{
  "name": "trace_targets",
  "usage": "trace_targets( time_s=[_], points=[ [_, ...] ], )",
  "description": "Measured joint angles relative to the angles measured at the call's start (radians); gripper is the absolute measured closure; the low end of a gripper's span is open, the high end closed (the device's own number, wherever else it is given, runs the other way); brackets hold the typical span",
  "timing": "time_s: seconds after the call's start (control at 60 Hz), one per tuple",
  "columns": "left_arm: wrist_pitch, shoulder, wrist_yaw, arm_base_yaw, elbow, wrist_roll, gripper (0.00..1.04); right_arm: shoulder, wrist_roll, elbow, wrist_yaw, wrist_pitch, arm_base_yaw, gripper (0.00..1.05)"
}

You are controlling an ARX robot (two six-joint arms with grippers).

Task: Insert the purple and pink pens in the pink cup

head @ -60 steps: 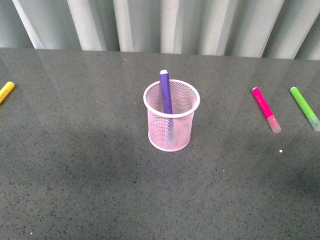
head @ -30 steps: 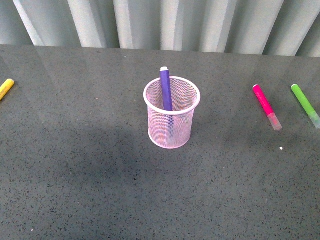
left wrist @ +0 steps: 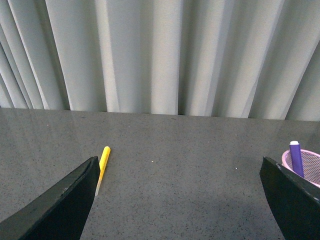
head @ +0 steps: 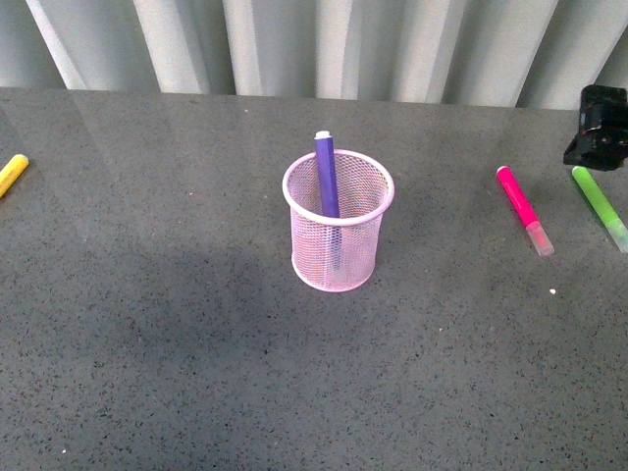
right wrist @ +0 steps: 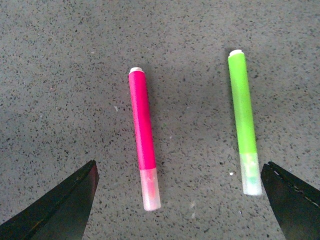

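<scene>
The purple pen (head: 326,177) stands in the pink cup (head: 355,247) at mid-frame; the pink pen (head: 520,206) lies on the worktop (head: 147,343) at right, beside a green marker (right wrist: 243,120). Your right pincer (right wrist: 178,164) hovers above it, spread wide and empty, as is your left pincer (left wrist: 178,162). Next you likely centre on the pink barrel, lower and close.

pale pink mesh cup (head: 337,240); purple pen (head: 326,177); magenta pen (right wrist: 143,131); lime-green marker (right wrist: 242,114); yellow marker (left wrist: 103,160).

A yellow marker (head: 12,177) lies at the dark speckled tabletop's (head: 177,343) left edge, a lime-green marker (head: 599,208) near its right edge, and a pale pleated curtain (head: 294,49) hangs behind the far edge.
</scene>
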Motion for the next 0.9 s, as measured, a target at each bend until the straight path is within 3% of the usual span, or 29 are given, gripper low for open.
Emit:
trace_targets(
  time_s=[0.4, 0.9],
  points=[
    [0.0, 0.0, 0.0, 0.0, 0.0, 0.0, 0.07, 0.215, 0.0, 0.225, 0.032, -0.068, 0.043, 0.07],
    [0.0, 0.0, 0.0, 0.0, 0.0, 0.0, 0.07, 0.332, 0.001, 0.298, 0.045, -0.079, 0.056, 0.07]
  ],
)
